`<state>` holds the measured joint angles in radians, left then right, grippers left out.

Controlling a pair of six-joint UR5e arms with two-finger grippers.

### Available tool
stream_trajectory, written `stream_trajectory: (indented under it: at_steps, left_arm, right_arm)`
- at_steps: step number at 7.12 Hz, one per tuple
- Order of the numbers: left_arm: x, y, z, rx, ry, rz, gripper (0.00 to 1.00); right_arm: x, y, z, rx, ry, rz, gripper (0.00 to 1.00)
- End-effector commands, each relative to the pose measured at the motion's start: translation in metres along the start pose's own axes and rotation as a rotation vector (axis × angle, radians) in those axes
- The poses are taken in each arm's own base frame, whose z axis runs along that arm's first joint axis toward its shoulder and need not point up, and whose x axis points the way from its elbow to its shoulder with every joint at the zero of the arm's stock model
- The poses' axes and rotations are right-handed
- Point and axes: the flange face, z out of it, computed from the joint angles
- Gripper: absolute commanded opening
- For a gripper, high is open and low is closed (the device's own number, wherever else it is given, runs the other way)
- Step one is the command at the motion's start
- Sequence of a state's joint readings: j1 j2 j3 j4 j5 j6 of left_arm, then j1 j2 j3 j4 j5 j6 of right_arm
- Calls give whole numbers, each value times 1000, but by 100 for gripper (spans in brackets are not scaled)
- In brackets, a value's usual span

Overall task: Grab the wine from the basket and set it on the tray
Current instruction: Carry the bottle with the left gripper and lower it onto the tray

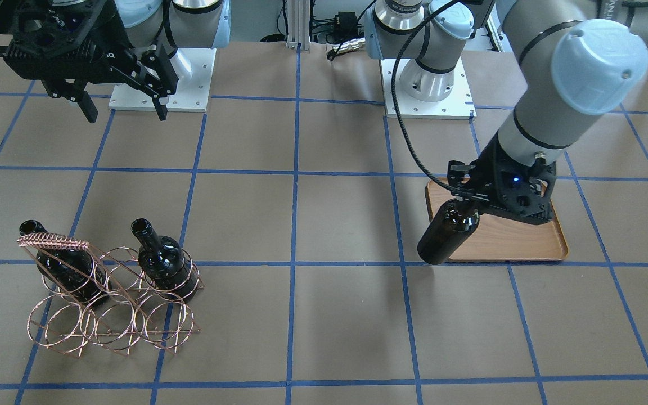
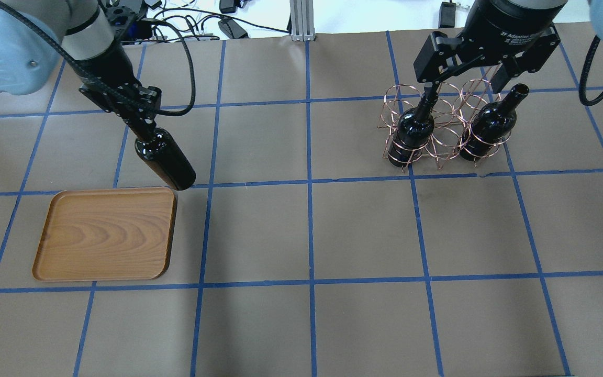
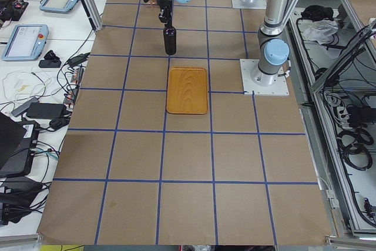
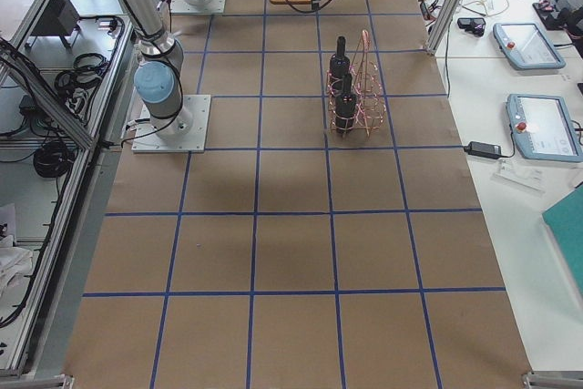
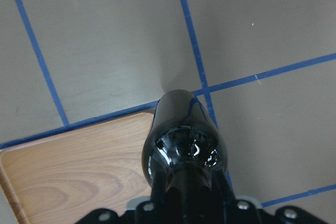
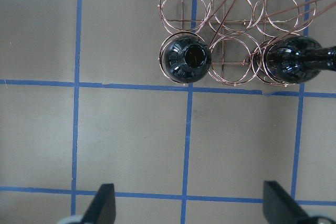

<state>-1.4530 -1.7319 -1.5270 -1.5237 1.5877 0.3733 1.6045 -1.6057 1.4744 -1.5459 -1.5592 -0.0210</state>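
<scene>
My left gripper (image 1: 468,203) is shut on the neck of a near-black wine bottle (image 1: 446,237) and holds it tilted in the air at the tray's edge. In the left wrist view the bottle (image 5: 184,140) hangs over a corner of the wooden tray (image 5: 68,182). The tray (image 2: 105,233) holds nothing. The copper wire basket (image 1: 54,242) holds two more upright bottles (image 1: 161,261) (image 1: 68,270). My right gripper (image 1: 124,109) is open and empty, high above the basket; its fingers (image 6: 105,205) frame the right wrist view, with both bottles (image 6: 185,60) (image 6: 286,61) below.
The table is brown paper with a blue tape grid. The arm bases stand on white plates (image 1: 428,104) at the robot's side. Operator desks with tablets (image 4: 524,43) lie beyond the table's far edge.
</scene>
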Motion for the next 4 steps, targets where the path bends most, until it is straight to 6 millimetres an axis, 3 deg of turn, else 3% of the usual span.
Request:
stream_trajectory:
  at_steps: [1, 4]
  left_arm:
    - [-61, 27, 0, -25, 15, 49, 0]
    - [-103, 86, 42, -93, -24, 65, 0]
  right_arm:
    - [6, -2, -4, 28, 36, -5, 100]
    - [5, -2, -5, 32, 48, -8, 100]
